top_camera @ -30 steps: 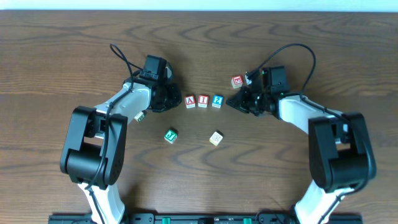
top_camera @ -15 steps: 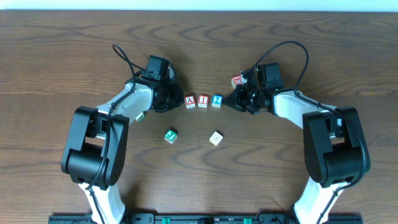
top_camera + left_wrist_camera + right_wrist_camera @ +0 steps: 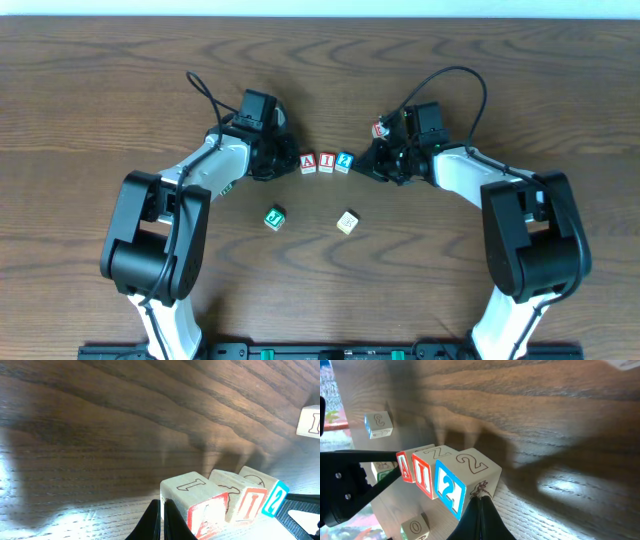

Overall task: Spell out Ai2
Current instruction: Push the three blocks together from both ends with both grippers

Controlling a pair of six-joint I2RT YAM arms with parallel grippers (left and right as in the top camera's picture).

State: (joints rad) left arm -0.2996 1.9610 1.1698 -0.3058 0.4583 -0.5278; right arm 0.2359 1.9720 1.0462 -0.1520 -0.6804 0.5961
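- Left jaws are clenched on nothing, their fingertips (image 3: 150, 524) pinched to a single point that appears to rest against the outer face of the A block (image 3: 308, 162). Closed like this, they serve as a blunt pusher rather than a clamp.
- Right jaws are likewise clenched and empty, fingertips (image 3: 474, 522) drawn to a point at the outer face of the 2 block (image 3: 345, 160), mirroring the other side.
- Between those two sits the I block (image 3: 326, 161), so the three form one short row near the middle of the worktop (image 3: 100, 80), reading A, I, 2 in the overhead view.
- Both wrist views show the blocks close side by side, though their faces are not quite flush and the row looks slightly staggered.
- Pressing in from both ends at once seems meant to close gaps and square the row, each side bracing against the other's shove.
- Spares lie apart from the word: a red-edged block (image 3: 381, 129) just behind the right jaws, and a green block (image 3: 274, 216) and a yellow block (image 3: 347, 222) nearer the robot.
- Judged from this, the spelling is essentially done. What is left is a gentle tidy, then drawing both arms straight back so no block is dragged out of line.
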